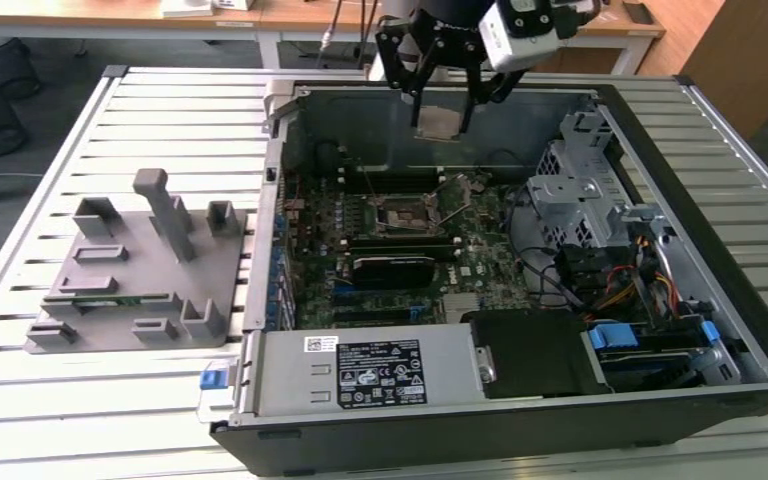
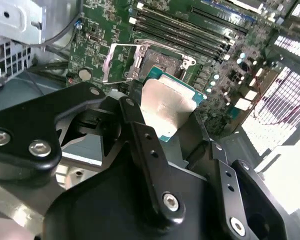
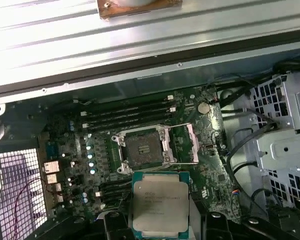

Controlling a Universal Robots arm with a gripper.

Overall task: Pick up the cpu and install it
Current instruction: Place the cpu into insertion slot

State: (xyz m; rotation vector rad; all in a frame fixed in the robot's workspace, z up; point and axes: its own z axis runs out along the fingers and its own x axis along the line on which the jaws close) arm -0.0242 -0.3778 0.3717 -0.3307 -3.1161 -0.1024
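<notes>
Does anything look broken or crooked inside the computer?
Nothing looks broken or spilled. The gripper holds the cpu over the open case. The socket is empty with its metal frame swung open, which fits a chip not yet installed.

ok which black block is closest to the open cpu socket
The low black block on the motherboard, right next to the socket; the bigger black box sits farther off beside the power supply.

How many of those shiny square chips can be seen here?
1. The cpu is held in the gripper, above the open socket, which looks empty. Another could sit hidden under other parts inside the case.
</notes>
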